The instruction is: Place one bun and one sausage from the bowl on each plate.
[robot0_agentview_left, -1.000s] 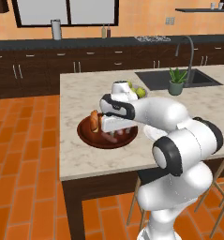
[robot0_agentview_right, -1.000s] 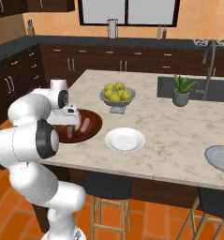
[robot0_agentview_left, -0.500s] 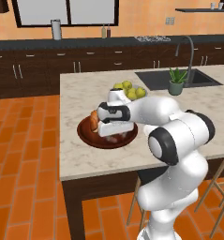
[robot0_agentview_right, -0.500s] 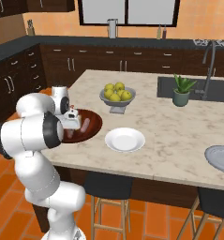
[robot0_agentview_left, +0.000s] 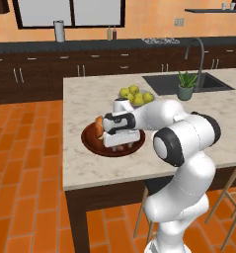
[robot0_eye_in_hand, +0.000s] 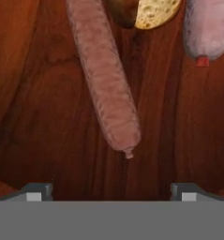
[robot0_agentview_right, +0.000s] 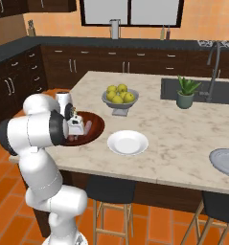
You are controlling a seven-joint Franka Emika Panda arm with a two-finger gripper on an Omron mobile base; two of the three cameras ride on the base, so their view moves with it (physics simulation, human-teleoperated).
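my gripper [robot0_eye_in_hand: 108, 190] has dropped into the bowl [robot0_agentview_left: 92, 143] over the last second; it was higher and further right before. jaws wide apart, nothing between them. the sausage [robot0_eye_in_hand: 104, 77] lies on the bowl floor just ahead of the tips, a second pinker sausage [robot0_eye_in_hand: 208, 28] and a bun end [robot0_eye_in_hand: 158, 11] beyond it. white plate [robot0_agentview_right: 128, 142] sits bare beside the bowl, grey plate [robot0_agentview_right: 224, 160] well apart at the counter edge. so nothing is placed yet, and i judge this is the reach for the first sausage.
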